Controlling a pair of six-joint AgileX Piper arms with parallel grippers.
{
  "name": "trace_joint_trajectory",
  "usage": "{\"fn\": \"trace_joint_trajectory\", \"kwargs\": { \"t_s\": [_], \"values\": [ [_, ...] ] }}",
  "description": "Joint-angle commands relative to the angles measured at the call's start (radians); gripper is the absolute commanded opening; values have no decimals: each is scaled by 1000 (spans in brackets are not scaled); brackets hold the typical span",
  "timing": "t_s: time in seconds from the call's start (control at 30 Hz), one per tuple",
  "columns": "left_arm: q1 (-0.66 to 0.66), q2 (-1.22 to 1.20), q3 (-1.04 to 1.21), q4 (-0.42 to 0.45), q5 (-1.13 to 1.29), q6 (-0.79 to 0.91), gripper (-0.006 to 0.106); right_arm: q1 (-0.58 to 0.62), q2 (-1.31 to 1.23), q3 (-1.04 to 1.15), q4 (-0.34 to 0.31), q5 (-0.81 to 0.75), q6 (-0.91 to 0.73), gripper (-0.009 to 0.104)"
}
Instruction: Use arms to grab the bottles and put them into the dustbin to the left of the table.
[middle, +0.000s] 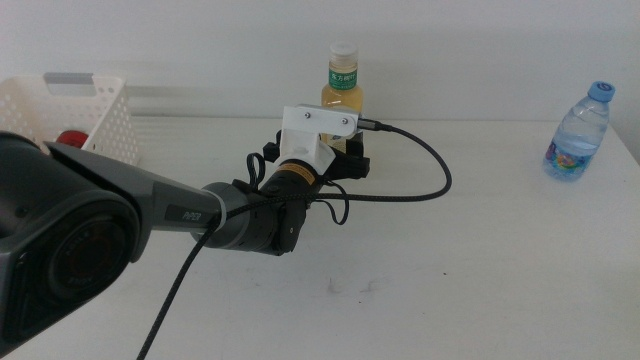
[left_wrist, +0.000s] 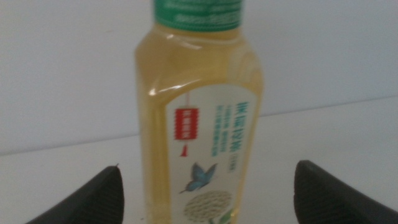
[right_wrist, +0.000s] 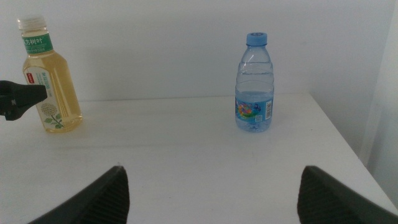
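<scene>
Two bottles stand upright, caps up, on the white table (middle: 480, 270): one yellow tea bottle (middle: 344, 85) at the back and one blue-capped water bottle (middle: 578, 133) far right. A red can (middle: 70, 138) lies in the dustbin (middle: 95, 120). The left gripper (left_wrist: 205, 190) gapes wide around the tea bottle (not touching). The right gripper (right_wrist: 211, 193), spread wide, holds nothing.

Chinese lettering on the tea bottle (left_wrist: 199, 124), not legible.
</scene>
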Motion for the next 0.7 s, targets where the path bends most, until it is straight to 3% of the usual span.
{"fn": "trace_joint_trajectory", "kwargs": {
  "t_s": [0.0,0.67],
  "values": [
    [5,5,-6,-34,-17,4,94,-5,-4,3,-8,-10,-6,93],
    [13,118,-136,-33,-9,6,94,-5,-4,3,-8,-10,-6,93]
  ]
}}
